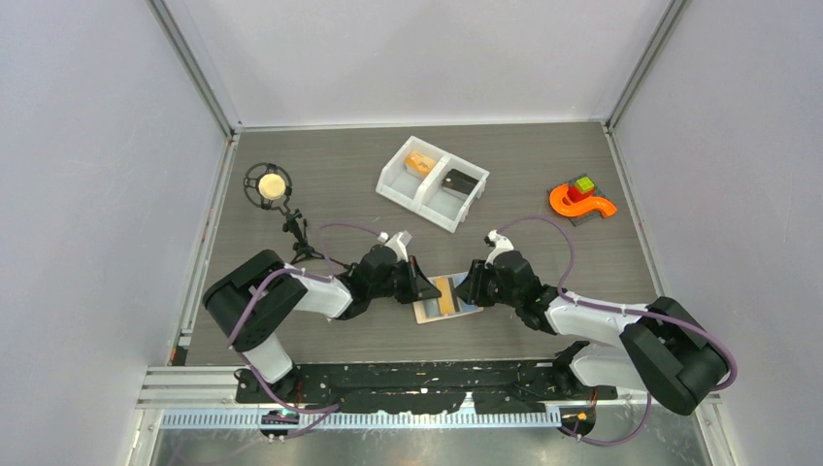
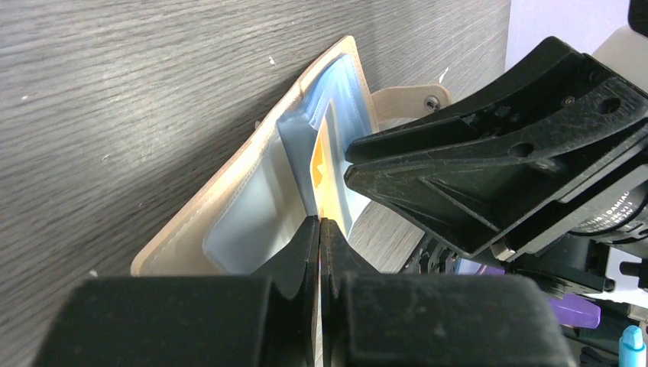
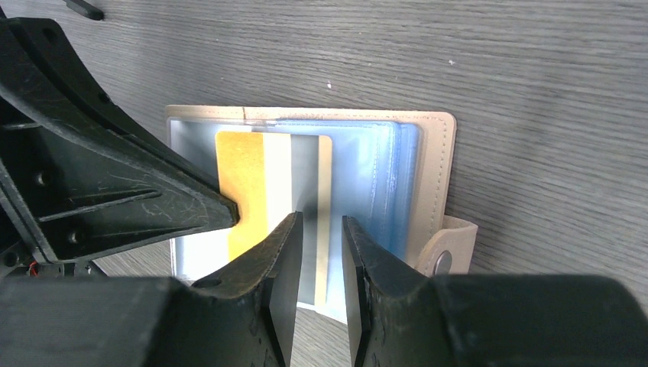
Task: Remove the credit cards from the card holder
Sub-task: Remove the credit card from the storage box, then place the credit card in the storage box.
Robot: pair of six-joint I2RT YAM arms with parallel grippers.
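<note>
Reading matter is scarce: the only lettering is small white print on a black motor housing [image 2: 611, 208] of the right arm, seen from the left wrist, where just "DAMIAO" can be made out. The orange card [image 3: 243, 180] shows an orange-gold block, a cream stripe and a grey stripe, with no name, number or logo to read. The card holder [image 3: 432, 172] is beige and lies open and flat on a grey wood-grain table [image 3: 520, 61], between the two arms and well out from their bases. Its pale blue clear sleeves [image 3: 382, 176] face up, and its snap tab [image 3: 452, 246] sticks out on the side towards the right arm. The orange card sits on top of the sleeves. The left gripper [image 2: 319, 226] has its jaws pressed tight together on one edge of this card, which runs straight into the seam between the fingertips. The right gripper [image 3: 322, 223] comes in from the opposite side with its jaws apart, and the card's pale far stripe shows in the gap between them. Whether those fingers touch the card cannot be told. Further back stands a white bin [image 1: 411, 198] with two compartments, an orange piece in one and a dark piece in the other.
</note>
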